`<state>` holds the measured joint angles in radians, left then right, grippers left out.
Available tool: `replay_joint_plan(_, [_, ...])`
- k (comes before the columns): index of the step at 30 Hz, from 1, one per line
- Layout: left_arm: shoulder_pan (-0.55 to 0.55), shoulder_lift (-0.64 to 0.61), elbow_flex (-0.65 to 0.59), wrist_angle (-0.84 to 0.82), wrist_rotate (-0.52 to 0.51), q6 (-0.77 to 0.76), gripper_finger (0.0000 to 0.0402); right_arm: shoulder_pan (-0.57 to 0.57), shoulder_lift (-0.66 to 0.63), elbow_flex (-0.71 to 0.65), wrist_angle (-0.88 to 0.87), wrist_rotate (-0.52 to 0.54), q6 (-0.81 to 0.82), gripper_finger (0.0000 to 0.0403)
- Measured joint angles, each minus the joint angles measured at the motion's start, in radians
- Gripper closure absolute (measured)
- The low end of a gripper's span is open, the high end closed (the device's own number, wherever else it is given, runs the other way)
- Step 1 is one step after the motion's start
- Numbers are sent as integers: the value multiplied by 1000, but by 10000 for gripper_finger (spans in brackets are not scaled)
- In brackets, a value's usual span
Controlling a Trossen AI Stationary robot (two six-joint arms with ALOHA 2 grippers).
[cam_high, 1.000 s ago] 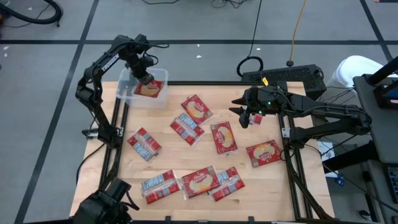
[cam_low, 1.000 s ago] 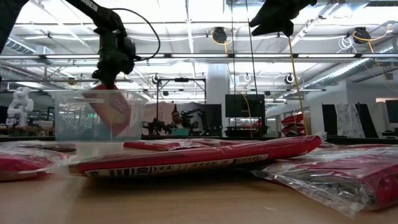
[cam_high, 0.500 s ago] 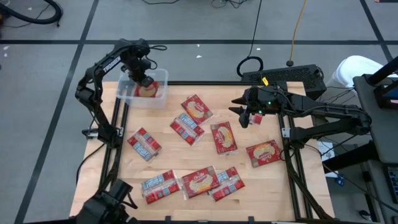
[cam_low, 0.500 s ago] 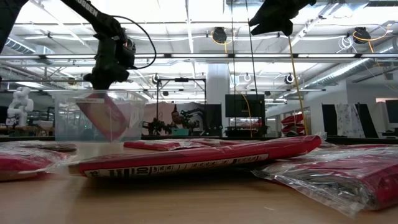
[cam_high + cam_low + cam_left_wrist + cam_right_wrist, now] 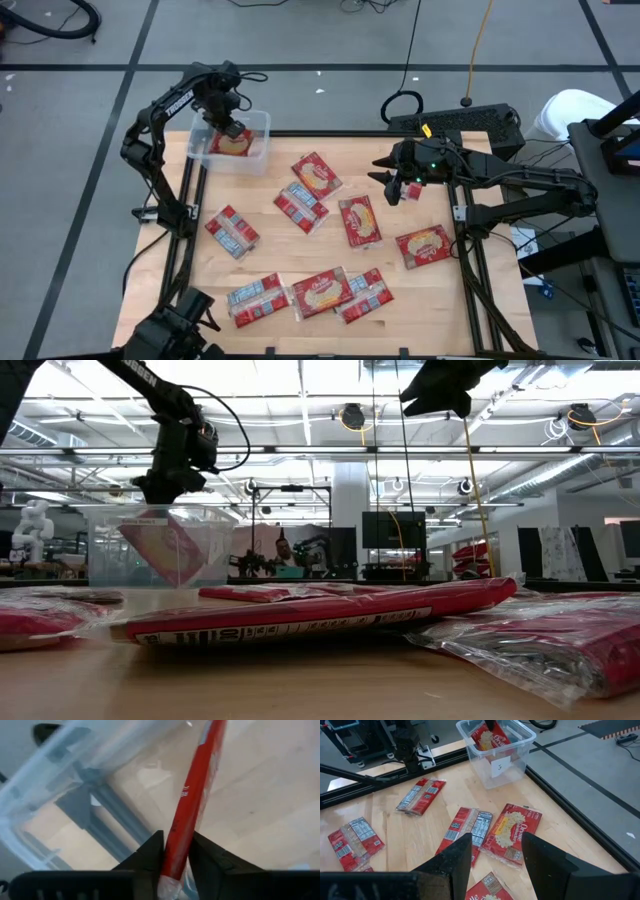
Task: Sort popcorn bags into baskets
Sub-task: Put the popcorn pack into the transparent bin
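A clear plastic basket (image 5: 262,122) stands at the table's far left corner. My left gripper (image 5: 224,128) hangs over it, pointing down, shut on a red popcorn bag (image 5: 238,145) that reaches down inside the basket (image 5: 110,550). Several more popcorn bags lie flat on the wooden table, among them one (image 5: 315,174) in the middle, one (image 5: 424,245) at the right and one (image 5: 232,231) at the left. My right gripper (image 5: 392,185) hovers high over the table's far right part, open, with nothing between its fingers (image 5: 495,865). My left gripper pinches the bag's upper end (image 5: 172,865) between its two fingers (image 5: 150,855), coming from above and pointing down. The bag (image 5: 165,545) hangs tilted below the fingers, inside the basket's walls. Whether its lower end rests on the basket's floor cannot be told.
Three bags (image 5: 322,292) lie overlapping near the table's front edge. A dark box (image 5: 470,122) with cables sits beyond the far right corner. Black frame rails (image 5: 185,200) run along the table's left and right sides. Bare wood shows between basket and bags.
My left gripper has turned about its wrist and sunk a little over the basket. The bag it holds has gone deeper into the basket and now hangs more tilted.
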<state>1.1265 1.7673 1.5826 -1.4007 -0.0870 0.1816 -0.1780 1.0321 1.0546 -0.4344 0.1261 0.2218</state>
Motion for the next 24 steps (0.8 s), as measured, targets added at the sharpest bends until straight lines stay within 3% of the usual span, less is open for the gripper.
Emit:
replay_joint_plan(10, [-33,-15,0,17,-129,-34,167,0,0,0,-5,0,1,239])
replay_joint_plan(20, [-43,-127,30,105,-166,-23,156,0,0,0,-5,4,51,238])
replay_joint_plan(24, [-45,-165,30,111,-82,-83,156,0,0,0,-5,7,58,238])
